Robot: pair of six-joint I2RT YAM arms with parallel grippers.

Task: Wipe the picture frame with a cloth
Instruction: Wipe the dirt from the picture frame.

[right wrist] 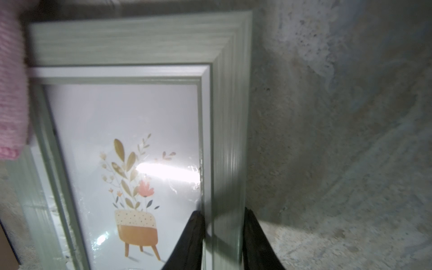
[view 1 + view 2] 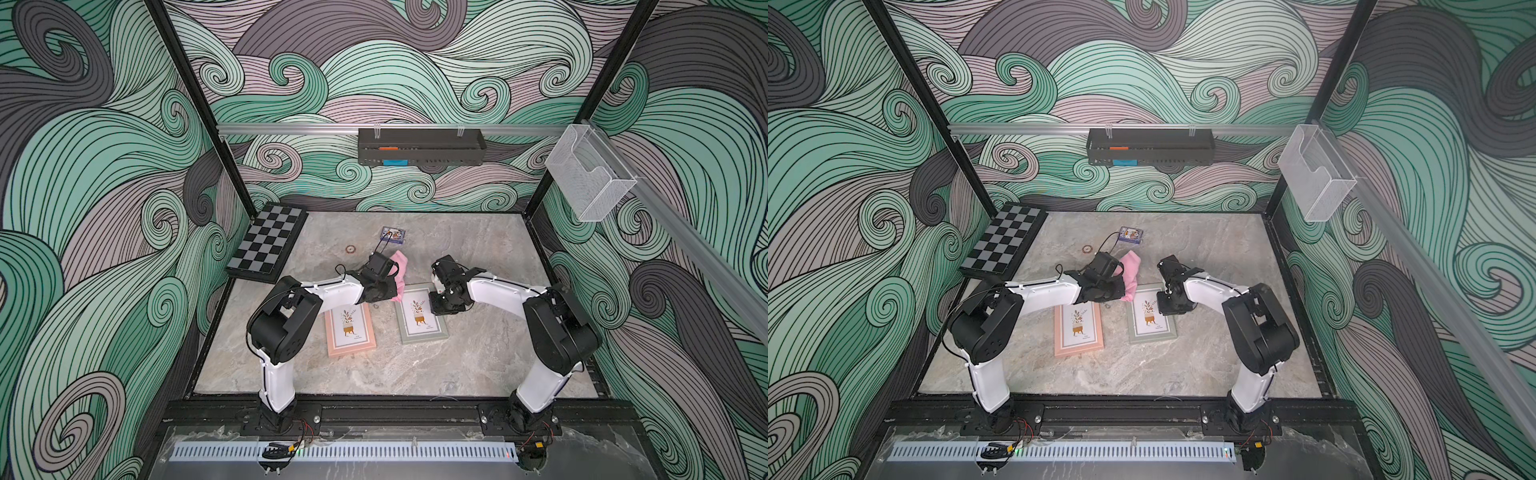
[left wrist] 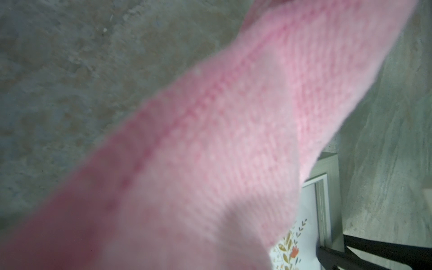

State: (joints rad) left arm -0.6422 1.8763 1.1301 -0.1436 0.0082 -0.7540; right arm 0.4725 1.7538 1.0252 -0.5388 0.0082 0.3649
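Note:
The pink cloth point(image 2: 401, 272) point(image 2: 1131, 270) hangs bunched from my left gripper point(image 2: 395, 296) point(image 2: 1123, 296), which is shut on it. The cloth point(image 3: 233, 140) fills the left wrist view and hides the fingers there. Its lower end point(image 1: 11, 93) reaches the far left corner of the grey-green picture frame point(image 2: 424, 335) point(image 2: 1152, 332) point(image 1: 140, 39), which lies flat on the table and holds a flower-pot print. My right gripper point(image 2: 434, 308) point(image 2: 1161, 306) point(image 1: 223, 215) is shut on that frame's right side rail. A pink picture frame point(image 2: 351, 347) point(image 2: 1079, 348) lies to the left, partly under my left arm.
A chessboard point(image 2: 266, 241) lies at the back left. A small card box point(image 2: 392, 235) and a ring point(image 2: 350, 249) lie behind the grippers. A black shelf point(image 2: 419, 147) hangs on the back rail, and a clear holder point(image 2: 590, 178) on the right rail.

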